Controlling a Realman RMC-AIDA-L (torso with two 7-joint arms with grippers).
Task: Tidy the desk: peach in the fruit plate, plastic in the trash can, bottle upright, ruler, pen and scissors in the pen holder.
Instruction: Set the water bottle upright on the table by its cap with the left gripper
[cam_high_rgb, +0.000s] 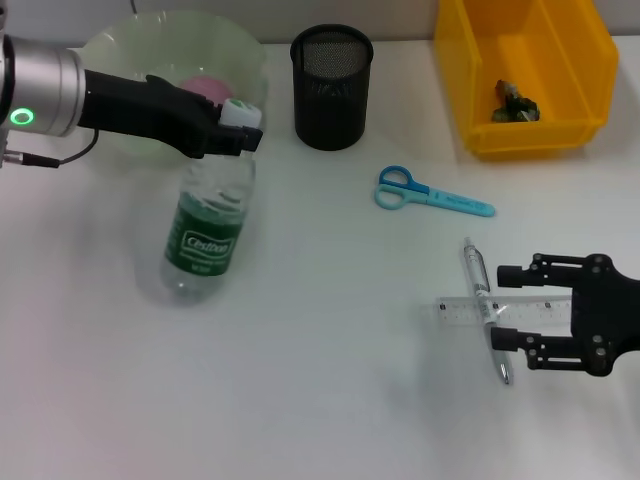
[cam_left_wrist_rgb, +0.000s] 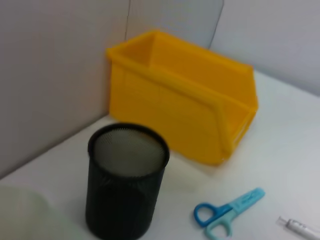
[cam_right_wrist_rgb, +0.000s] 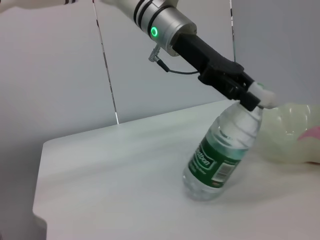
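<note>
Desk (cam_high_rgb: 320, 420), plain white and flat, fills the head view, and the wrist views show pale grey walls rising behind it. The left gripper (cam_high_rgb: 238, 128) reaches in from the upper left of the head view and is clamped on the white cap of the bottle (cam_high_rgb: 205, 235); the bottle leans, its base on the tabletop at left centre and its cap lifted toward the fruit plate (cam_high_rgb: 120, 45). The right wrist view confirms the tilt, with the left gripper (cam_right_wrist_rgb: 250, 95) pinching the cap and the green-labelled bottle (cam_right_wrist_rgb: 220, 155) resting on its lower edge. The right gripper (cam_high_rgb: 515, 305) sits at the lower right of the head view, fingers spread wide on either side of the ruler (cam_high_rgb: 460, 312), gripping nothing; the pen (cam_high_rgb: 484, 305) lies across the ruler. The scissors (cam_high_rgb: 430, 192) lie flat right of centre. The peach (cam_high_rgb: 205, 85) shows pink inside the fruit plate, partly hidden by the arm. The pen holder (cam_high_rgb: 331, 85) stands upright at top centre. The trash can (cam_high_rgb: 580, 60), upper right, holds the plastic (cam_high_rgb: 515, 103).
</note>
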